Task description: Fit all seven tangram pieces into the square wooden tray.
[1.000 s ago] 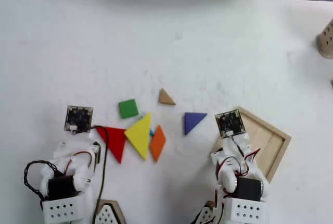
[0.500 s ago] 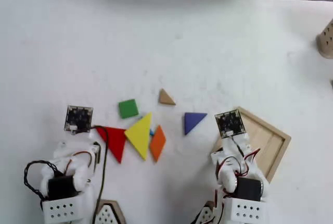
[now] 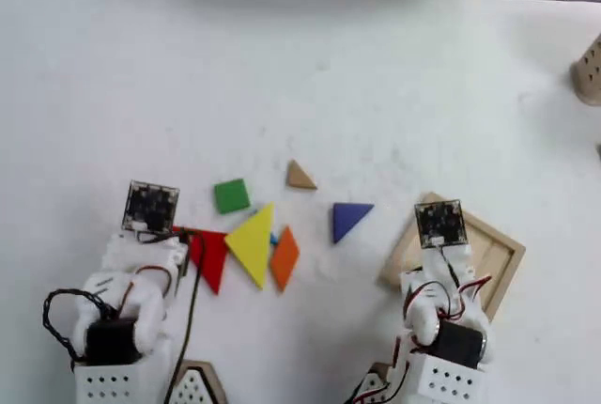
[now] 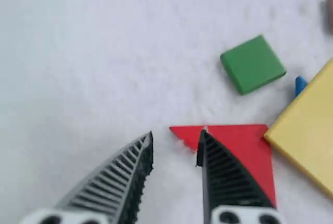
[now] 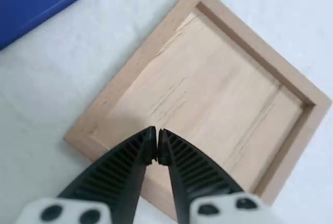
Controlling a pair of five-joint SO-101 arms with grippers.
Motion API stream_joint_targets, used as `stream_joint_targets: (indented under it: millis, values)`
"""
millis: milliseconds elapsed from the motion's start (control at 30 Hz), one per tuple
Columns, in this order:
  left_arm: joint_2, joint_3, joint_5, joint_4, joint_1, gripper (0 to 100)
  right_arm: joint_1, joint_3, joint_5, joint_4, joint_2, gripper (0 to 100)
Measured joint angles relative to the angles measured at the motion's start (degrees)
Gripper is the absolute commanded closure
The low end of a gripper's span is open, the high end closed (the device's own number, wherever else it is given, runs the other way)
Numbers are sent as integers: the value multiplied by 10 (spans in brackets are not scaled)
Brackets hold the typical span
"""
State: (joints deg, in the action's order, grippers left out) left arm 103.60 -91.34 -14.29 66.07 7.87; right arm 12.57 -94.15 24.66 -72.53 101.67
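The square wooden tray (image 3: 502, 256) lies at the front right, turned like a diamond, with nothing in it. My right gripper (image 5: 156, 144) hovers shut over the tray's near rim (image 5: 140, 57). Left of the tray lies a blue triangle (image 3: 349, 218), also visible from the right wrist (image 5: 31, 5). A red triangle (image 4: 237, 143), a yellow triangle (image 3: 252, 242), an orange parallelogram (image 3: 285, 256), a green square (image 3: 231, 195) and a tan triangle (image 3: 300, 176) lie mid-table. My left gripper (image 4: 176, 148) is open, one finger over the red triangle's corner.
A small blue piece (image 4: 300, 85) peeks out from under the yellow triangle (image 4: 307, 146). The green square (image 4: 253, 63) lies just beyond the red one. A pale perforated object (image 3: 589, 70) stands at the right edge. Bare white table stretches behind the pieces.
The left arm has moved right and forward, up to the red triangle. The right arm has shifted right, from the tray's left corner to above the tray. The pieces have not moved.
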Motion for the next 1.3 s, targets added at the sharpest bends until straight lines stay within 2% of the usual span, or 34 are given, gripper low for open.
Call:
stream_joint_targets:
  millis: [133,267,367,567,633,800,900,1033,1167,1300]
  values:
    - [-1,51,1,-40,-62,845,6,0,0,-2,0,981]
    - [-1,128,54,-43,-115,845,7,0,0,-3,0,981]
    - [-61,192,72,-43,-171,845,7,0,0,-3,0,981]
    - [-328,346,142,-71,-280,845,10,0,0,-3,0,981]
    - [-429,407,164,-73,-319,845,30,0,0,-2,0,981]
    - [-656,535,178,-89,-435,845,66,0,1,13,0,981]
    - [-767,586,178,-122,-486,804,120,0,1,46,0,981]
    - [-896,648,178,-175,-524,709,241,0,2,108,0,981]
    - [-1012,718,184,-188,-528,699,373,-4,58,161,5,981]
    - [-1111,781,184,-188,-528,699,447,-19,110,229,-1,981]
